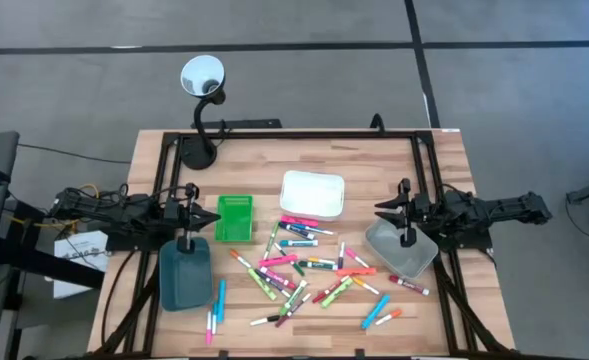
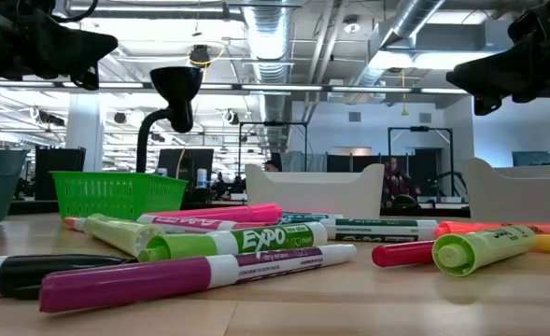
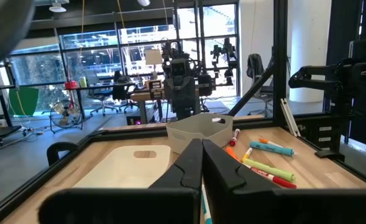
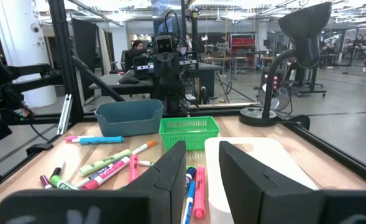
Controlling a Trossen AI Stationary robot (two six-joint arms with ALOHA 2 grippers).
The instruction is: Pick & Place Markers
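Markers (image 1: 304,268) lie scattered across the middle of the pale wood-plank table (image 1: 444,170), and we count slim cylinders with pink, green, blue, orange and red caps, several with glossy white barrels. In the low view, nearest to us, a magenta marker (image 2: 162,276) lies lengthwise just in front of a lime-green one (image 2: 228,243) printed with a brand name. A few blue and pink pens sit at the near left edge, beside the teal tray (image 1: 185,275), a smooth rounded plastic tub. On the right, the grey tray (image 1: 401,250) has red and blue markers just off its near corner. Farther back, the green tray (image 1: 234,218) is a small mesh basket with slotted walls, and the white tray (image 1: 312,194) is a smooth rounded rectangle beyond the pile.

We see our left gripper (image 1: 188,215) hovering at the left, above the far end of the teal tray, its dark fingers pressed together with nothing between them. Our right gripper (image 1: 402,210) hangs at the right, above the grey tray, fingers spread apart and empty. A black gooseneck lamp (image 1: 202,80) with a round head stands at the far left edge.
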